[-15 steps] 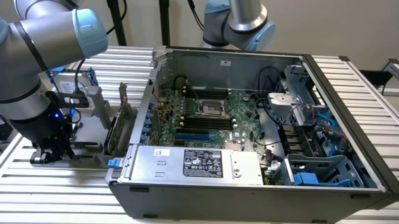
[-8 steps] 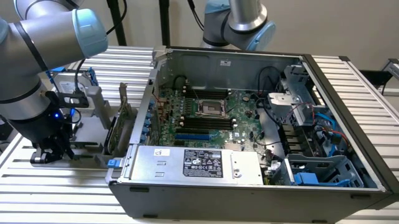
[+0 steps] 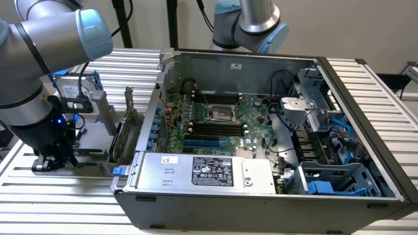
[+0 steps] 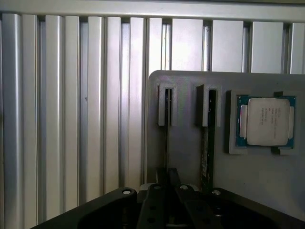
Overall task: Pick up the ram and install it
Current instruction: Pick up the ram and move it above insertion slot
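Gripping ram point(image 4: 167, 114) edge-on in tray point(image 4: 186, 148) slot, claw point(image 4: 167, 175) closed | wrist view: processor point(image 4: 268, 121) alongside | exterior view: open case point(image 3: 261, 208)

Ribbed aluminium table point(image 3: 58, 200); plain pale wall point(image 3: 365, 24) behind; black uprights point(image 3: 172, 22), possibly stand legs; even light.

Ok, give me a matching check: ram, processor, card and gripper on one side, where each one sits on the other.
1 ram
2 processor
3 card
4 gripper

A square recess of the tray
B over the tray, outside the case
C on edge in a narrow tray slot
D upright beside the case's outer wall

Pairs: 1-C, 2-A, 3-D, 4-B
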Motion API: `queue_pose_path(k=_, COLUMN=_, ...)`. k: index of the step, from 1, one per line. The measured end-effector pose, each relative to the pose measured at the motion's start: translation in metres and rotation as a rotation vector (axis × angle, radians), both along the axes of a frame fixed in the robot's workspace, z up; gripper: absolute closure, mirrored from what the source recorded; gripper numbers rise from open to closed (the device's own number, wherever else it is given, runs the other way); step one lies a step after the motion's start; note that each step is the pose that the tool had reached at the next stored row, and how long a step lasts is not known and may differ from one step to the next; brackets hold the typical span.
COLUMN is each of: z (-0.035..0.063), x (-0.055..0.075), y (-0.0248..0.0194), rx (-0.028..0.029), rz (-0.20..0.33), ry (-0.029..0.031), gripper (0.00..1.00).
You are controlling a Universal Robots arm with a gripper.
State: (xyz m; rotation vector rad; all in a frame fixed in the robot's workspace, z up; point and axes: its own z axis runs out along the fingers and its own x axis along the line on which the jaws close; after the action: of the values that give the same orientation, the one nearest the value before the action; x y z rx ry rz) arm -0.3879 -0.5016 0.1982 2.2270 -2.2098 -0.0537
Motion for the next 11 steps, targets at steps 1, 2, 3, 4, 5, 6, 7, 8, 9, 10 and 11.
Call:
queue_pose_path(k=1, z=0.0, x=0.0, y=0.0, rx=0.0, rz=0.0, ry=0.0, gripper=0.87)
queue_pose_path(k=2, z=0.0, x=0.0, y=0.0, rx=0.0, rz=0.0, ry=0.0, gripper=0.87)
queue_pose_path(k=3, z=0.0, x=0.0, y=0.0, rx=0.0, rz=0.0, ry=0.0, gripper=0.87)
queue_pose_path(k=4, z=0.0, x=0.0, y=0.0, rx=0.0001, rz=0.0, ry=-0.0001, gripper=0.87)
queue_pose_path(k=5, z=0.0, x=0.0, y=0.0, rx=0.0005, rz=0.0, ry=-0.0003, gripper=0.87)
queue_pose_path(k=6, z=0.0005, x=0.0, y=0.0, rx=0.0007, rz=0.0, ry=-0.0003, gripper=0.87)
queue_pose_path(k=7, z=0.0014, x=0.0, y=0.0, rx=0.0006, rz=0.0, ry=-0.0001, gripper=0.87)
queue_pose_path(k=8, z=0.0026, x=0.0, y=0.0, rx=0.0006, rz=0.0, ry=0.0, gripper=0.87)
queue_pose_path(k=9, z=0.0044, x=0.0, y=0.0, rx=0.0007, rz=0.0, ry=0.0, gripper=0.87)
queue_pose_path(k=10, z=0.0067, x=0.0, y=0.0, rx=0.0007, rz=0.0, ry=0.0, gripper=0.87)
queue_pose_path(k=11, z=0.01, x=0.0, y=0.0, rx=0.0008, rz=0.0, ry=-0.0001, gripper=0.87)
